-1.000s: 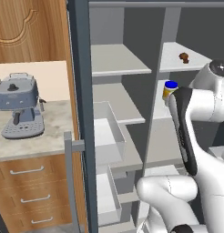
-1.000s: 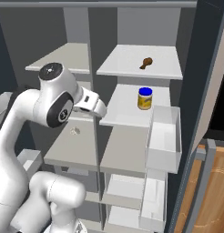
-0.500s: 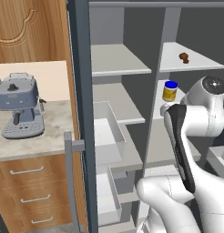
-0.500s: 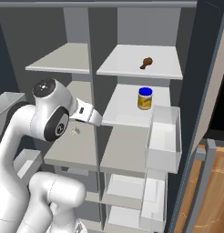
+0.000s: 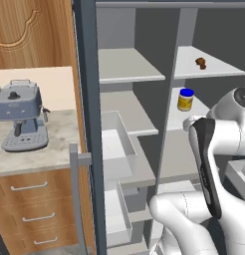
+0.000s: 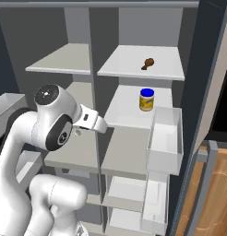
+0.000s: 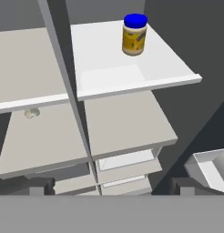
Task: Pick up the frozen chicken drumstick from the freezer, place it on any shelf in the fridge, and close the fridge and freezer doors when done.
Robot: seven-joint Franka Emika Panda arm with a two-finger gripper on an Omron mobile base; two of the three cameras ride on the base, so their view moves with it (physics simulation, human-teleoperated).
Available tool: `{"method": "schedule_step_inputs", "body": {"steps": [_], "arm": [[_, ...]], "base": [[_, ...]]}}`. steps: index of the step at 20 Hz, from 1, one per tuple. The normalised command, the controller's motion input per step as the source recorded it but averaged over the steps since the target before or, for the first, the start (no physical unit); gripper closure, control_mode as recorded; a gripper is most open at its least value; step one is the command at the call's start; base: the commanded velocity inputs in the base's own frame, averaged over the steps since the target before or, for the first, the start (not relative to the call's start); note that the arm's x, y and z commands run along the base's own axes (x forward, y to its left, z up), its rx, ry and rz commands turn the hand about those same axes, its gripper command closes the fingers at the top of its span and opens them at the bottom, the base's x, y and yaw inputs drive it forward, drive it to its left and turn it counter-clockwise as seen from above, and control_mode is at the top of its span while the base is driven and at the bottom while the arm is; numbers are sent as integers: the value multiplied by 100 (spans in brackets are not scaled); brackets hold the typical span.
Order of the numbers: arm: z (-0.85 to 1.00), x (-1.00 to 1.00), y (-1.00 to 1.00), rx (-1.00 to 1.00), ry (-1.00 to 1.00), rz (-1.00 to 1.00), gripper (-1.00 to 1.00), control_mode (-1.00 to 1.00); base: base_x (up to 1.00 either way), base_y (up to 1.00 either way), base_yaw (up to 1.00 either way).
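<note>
My hand point(image 7: 112, 184) is spread wide and holds nothing, hanging in front of the fridge shelves below the yellow jar point(image 7: 134, 34). The frozen chicken drumstick point(image 6: 148, 63) already lies on the top shelf point(image 6: 134, 69) of the fridge point(image 6: 143, 138), so I judge placing done. Next I need to back out and swing both doors shut.

No words or numbers can be read anywhere. The yellow jar point(image 7: 134, 35) with the blue lid has a pale patch on its front, at about 12 o'clock in the hand view, but it is too blurry to read. The grey coffee machine point(image 5: 21, 121) on the counter point(image 5: 55, 149) shows no name.
</note>
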Motion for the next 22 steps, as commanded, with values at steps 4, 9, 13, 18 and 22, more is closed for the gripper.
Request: {"method": "schedule_step_inputs", "body": {"steps": [4,9,13,18,22], "arm": [[0,0,0,0,0,0,-100,100],[0,0,0,0,0,0,-100,100],[0,0,0,0,0,0,-100,100],[0,0,0,0,0,0,-100,100],[0,0,0,0,0,0,-100,100]], "base": [[-13,0,3],[0,0,0],[-3,0,0],[-36,-13,0],[-47,-24,0]]}}
